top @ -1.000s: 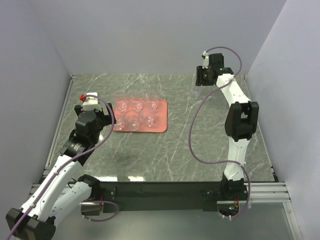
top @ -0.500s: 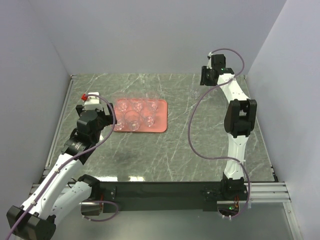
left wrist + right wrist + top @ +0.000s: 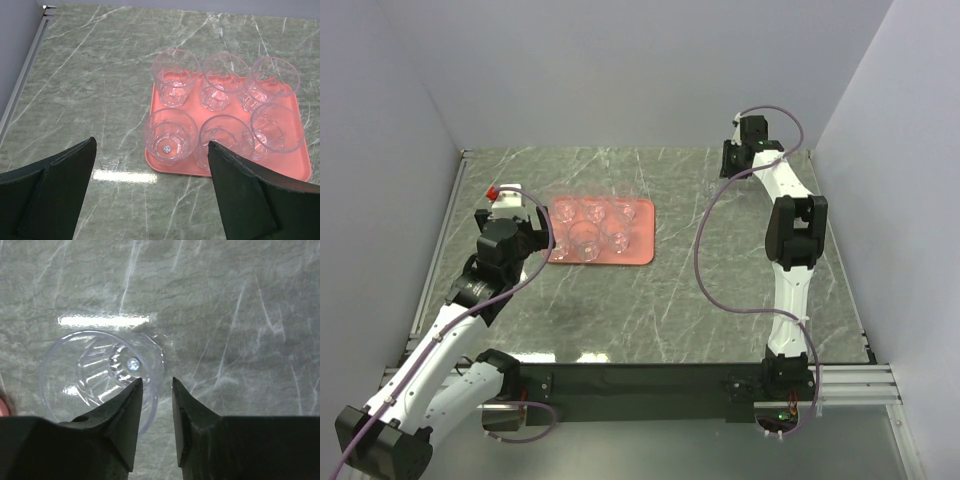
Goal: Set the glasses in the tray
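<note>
- Right gripper (image 3: 156,385): fingers narrowed to a slim gap, straddling the wall of a lone glass (image 3: 85,375). One finger is inside the mouth, the other outside. Reads as a pinch on the rim.
- Lone glass: clear, ribbed sides, upright, mouth up. Most of it sits to the left of the fingers in the right wrist view. Can't tell if its base is on the table (image 3: 670,300) or off it.
- Top view: right arm is stretched to the far right of the table, close to the back wall and well apart from the tray (image 3: 640,240). Lone glass is too faint to make out from up there.
- Left gripper (image 3: 151,145): jaws spread wide, empty. It hangs over the table just beside the tray's left end, wrist camera looking across the tray.
- Glasses (image 3: 223,90): six in the tray, two rows of three, all upright with mouths up. Neighbours are packed close; can't tell if they touch.
- Tray: salmon pink, low rim, rounded corners, flat on the table. It lies left of centre, towards the back, long side running left to right.
- Table: grey-green marble pattern, with a bright glare strip showing in both wrist views.
</note>
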`<state>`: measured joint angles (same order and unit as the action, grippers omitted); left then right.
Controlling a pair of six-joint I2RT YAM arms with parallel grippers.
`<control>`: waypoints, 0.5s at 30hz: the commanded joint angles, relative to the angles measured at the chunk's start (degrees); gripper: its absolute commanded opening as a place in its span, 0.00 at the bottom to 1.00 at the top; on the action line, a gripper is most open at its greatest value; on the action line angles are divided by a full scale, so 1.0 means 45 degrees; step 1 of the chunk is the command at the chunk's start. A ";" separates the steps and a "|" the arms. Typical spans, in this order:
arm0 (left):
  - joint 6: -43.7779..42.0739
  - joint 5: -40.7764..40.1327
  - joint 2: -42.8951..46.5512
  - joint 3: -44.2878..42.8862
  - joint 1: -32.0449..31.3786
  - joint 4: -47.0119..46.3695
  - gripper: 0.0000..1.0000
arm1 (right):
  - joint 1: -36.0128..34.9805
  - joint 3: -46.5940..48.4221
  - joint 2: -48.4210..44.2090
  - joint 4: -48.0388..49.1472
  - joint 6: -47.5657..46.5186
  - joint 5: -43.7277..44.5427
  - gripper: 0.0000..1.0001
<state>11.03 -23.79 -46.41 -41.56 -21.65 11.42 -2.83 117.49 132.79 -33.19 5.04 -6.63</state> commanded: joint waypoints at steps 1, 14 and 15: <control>-0.0087 0.0150 0.0021 -0.0100 0.0065 -0.0487 0.99 | 0.0004 0.0474 0.0022 0.0149 -0.0006 -0.0049 0.30; -0.0107 0.0150 0.0255 -0.0061 0.0065 -0.0507 0.99 | 0.0004 -0.1361 -0.1480 0.0266 -0.1505 -0.0849 0.02; -0.0087 0.0170 0.0294 -0.0061 0.0065 -0.0545 0.99 | 0.0004 -0.2040 -0.1714 0.0421 -0.1916 -0.1024 0.01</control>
<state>11.03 -23.79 -46.33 -41.56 -21.65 11.38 -2.85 112.66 130.19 -31.11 1.56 -8.67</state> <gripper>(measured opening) 0.994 0.121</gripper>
